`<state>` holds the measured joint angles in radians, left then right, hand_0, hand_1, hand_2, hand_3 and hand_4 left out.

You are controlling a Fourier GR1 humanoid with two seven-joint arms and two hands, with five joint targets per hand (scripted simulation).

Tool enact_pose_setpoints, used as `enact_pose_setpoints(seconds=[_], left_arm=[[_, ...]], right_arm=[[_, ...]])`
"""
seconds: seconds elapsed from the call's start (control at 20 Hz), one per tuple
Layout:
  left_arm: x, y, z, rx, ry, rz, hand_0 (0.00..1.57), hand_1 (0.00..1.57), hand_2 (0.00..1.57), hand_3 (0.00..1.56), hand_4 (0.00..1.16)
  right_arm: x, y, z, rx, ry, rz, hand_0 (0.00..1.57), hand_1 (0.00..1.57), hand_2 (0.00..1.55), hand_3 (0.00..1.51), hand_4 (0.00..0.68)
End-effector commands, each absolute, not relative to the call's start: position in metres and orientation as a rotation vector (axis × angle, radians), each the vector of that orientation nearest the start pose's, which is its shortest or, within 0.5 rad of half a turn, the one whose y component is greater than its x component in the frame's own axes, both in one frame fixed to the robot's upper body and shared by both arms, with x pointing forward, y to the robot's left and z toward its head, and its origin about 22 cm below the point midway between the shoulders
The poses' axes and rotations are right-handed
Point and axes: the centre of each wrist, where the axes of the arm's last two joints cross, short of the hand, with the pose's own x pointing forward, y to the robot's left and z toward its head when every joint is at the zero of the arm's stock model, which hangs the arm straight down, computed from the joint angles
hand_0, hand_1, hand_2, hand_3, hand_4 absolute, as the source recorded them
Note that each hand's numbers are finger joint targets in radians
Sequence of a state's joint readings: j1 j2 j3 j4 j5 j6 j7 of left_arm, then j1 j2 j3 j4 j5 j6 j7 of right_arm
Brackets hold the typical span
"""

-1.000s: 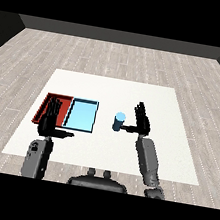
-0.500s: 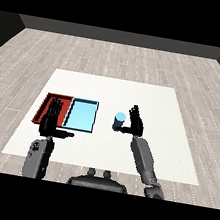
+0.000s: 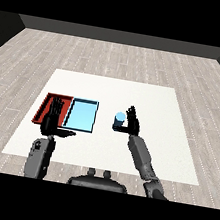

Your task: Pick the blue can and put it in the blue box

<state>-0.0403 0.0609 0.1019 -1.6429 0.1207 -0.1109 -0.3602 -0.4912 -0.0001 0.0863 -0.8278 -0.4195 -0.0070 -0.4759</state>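
The blue can (image 3: pixel 119 120) stands upright on the white table (image 3: pixel 154 101), a little to the right of the light blue tray (image 3: pixel 81 115). My right hand (image 3: pixel 131 121) is right beside the can on its right, fingers straight and pointing up, thumb reaching toward the can's lower side. The hand is open and not curled round the can. My left hand (image 3: pixel 51 120) hovers over the near edge of the red tray (image 3: pixel 46 107), fingers straight, thumb pointing right, holding nothing.
The red tray and the light blue tray lie side by side at the table's left. White table surface stretches to the right and behind the can. Wooden floor surrounds the table.
My right hand has moved left, closing in on the can's right side. The can and left hand have stayed put.
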Motion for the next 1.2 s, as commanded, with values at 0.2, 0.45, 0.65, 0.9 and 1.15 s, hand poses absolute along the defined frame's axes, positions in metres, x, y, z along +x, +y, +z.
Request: enact_pose_setpoints(seconds=[0.2, 0.45, 0.65, 0.9, 1.15], left_arm=[[0.265, 0.259, 0.042, -0.089, -2.026, 0.024, 0.0, 0.0, 0.0, 0.0, 0.0], [0.249, 0.273, 0.033, -0.058, -2.054, 0.047, 0.0, 0.0, 0.0, 0.0, 0.0], [0.245, 0.273, 0.024, -0.083, -2.053, 0.048, 0.0, 0.0, 0.0, 0.0, 0.0], [0.243, 0.249, 0.041, -0.089, -2.046, 0.044, 0.0, 0.0, 0.0, 0.0, 0.0], [0.243, 0.267, 0.041, -0.046, -2.071, 0.05, 0.0, 0.0, 0.0, 0.0, 0.0]], right_arm=[[0.367, -0.158, -0.049, 0.386, -1.65, -0.183, 0.0, 0.0, 0.0, 0.0, 0.0], [0.363, -0.146, -0.038, 0.38, -1.635, -0.165, 0.0, 0.0, 0.0, 0.0, 0.0], [0.353, -0.137, -0.056, 0.367, -1.642, -0.139, 0.0, 0.0, 0.0, 0.0, 0.0], [0.344, -0.128, -0.054, 0.391, -1.614, -0.156, 0.0, 0.0, 0.0, 0.0, 0.0], [0.356, -0.13, -0.057, 0.257, -1.595, -0.176, 0.0, 0.0, 0.0, 0.0, 0.0]])
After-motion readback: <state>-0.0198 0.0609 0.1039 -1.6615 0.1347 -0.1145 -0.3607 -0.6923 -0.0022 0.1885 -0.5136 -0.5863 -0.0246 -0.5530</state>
